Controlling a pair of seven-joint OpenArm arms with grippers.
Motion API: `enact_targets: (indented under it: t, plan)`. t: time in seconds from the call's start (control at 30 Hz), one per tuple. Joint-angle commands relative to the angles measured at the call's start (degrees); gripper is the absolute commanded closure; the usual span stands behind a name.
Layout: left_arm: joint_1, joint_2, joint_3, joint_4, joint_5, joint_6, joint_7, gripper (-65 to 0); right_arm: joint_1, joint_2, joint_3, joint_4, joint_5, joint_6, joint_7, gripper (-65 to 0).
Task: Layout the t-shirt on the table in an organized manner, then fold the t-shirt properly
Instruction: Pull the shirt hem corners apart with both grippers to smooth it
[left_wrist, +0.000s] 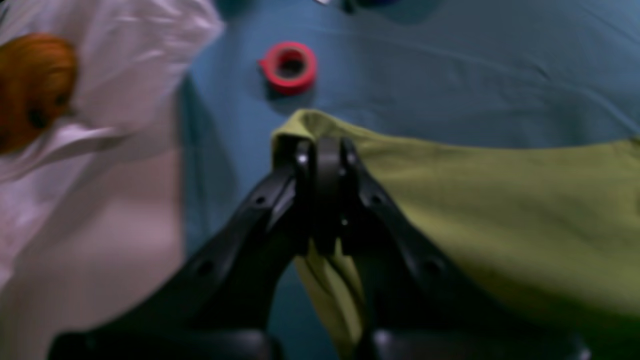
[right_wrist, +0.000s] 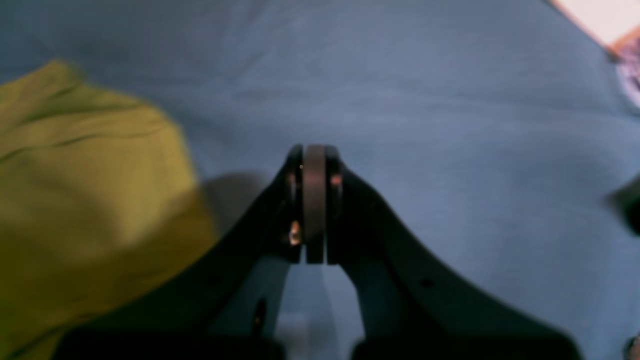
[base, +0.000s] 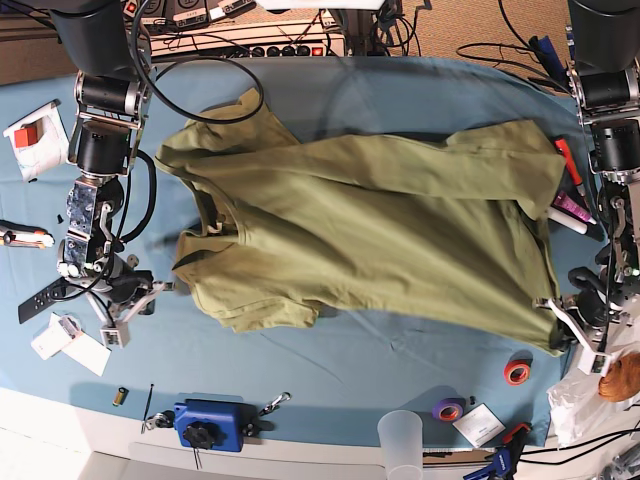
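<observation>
Olive cotton sprawls across the middle of the teal counter (base: 400, 370): the t-shirt (base: 380, 230) lies crumpled, its long axis running side to side between the two arms. The left gripper (left_wrist: 325, 160) is clenched on a corner of the hem, just short of a red tape roll (left_wrist: 289, 67). The right gripper (right_wrist: 314, 165) is pinched closed on nothing, hovering over bare cloth with the shirt's collar end just off to its left. So the right arm is the free one, and the nearest fabric lies inward, toward the centre.
</observation>
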Motion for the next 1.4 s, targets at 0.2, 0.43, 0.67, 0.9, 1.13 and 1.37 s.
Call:
enact_targets:
  t: [0.2,0.43,0.67,0.9,1.13,1.37]
  plan:
    - [-1.73,-1.18,-0.39,0.87,-0.39,1.20,-2.27,0.0,1.81,0.79,0.22,0.94,-0.15,-0.24,2.38,0.0]
    - [-1.70,-1.20,-0.39,0.87,-0.39,1.20,-2.25,0.0,1.86,0.81,0.22,0.96,7.61,11.45,-6.14,0.0]
    - [-1.70,-1.25,-0.39,0.87,-0.39,1.14,-2.05,0.0,1.86,0.83,0.22,2.54,15.13,12.96,-11.93,0.0]
    - [-1.70,-1.51,-0.39,0.87,-0.37,-2.14,-1.99,0.0,2.03,0.98,0.22,5.27,15.06,17.32,-11.02,-30.3]
    - [-1.73,-1.42,-0.39,0.87,-0.44,-2.25,-1.64,0.0,2.01,0.52,0.15,3.50,8.70,11.32,-8.33,-30.5]
    - [-1.70,-1.22,-0.39,0.87,-0.44,-2.25,-1.62,0.0,2.03,0.44,0.15,-4.52,10.73,13.44,-3.87,-30.5]
